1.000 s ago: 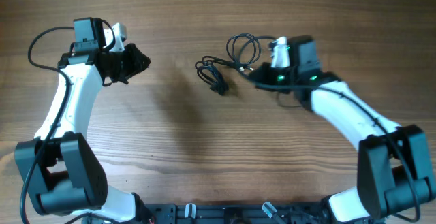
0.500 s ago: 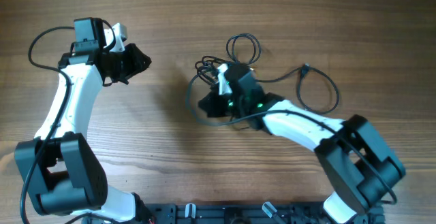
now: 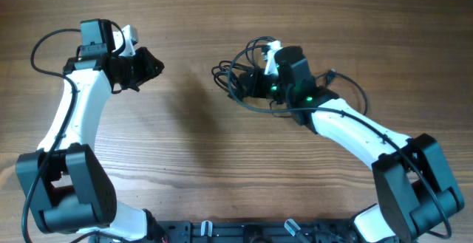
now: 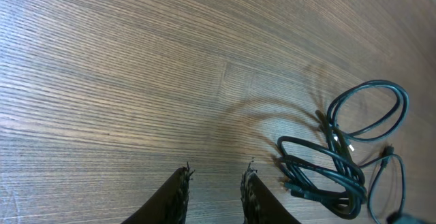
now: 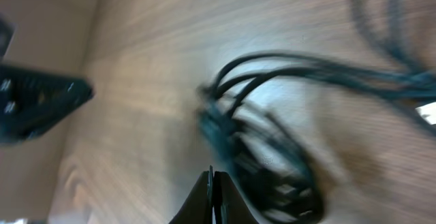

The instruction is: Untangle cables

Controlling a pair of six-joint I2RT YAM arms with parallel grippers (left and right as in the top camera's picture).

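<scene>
A wooden counter (image 3: 222, 162) is shown from above. Thin black cables (image 3: 225, 77) are seen knotted in a small bundle with loose loops, at its upper middle. The right gripper (image 3: 250, 86) is closed at the bundle, nothing visibly gripped. The left gripper (image 4: 216, 183) is slightly parted, empty, well apart.

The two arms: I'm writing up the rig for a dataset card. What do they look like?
The left arm and right arm have white links between bulky black joints. The left gripper and right gripper are black with slim tapered fingers. A thick black wire loops off the left arm; green lights glow on the right wrist.
</scene>
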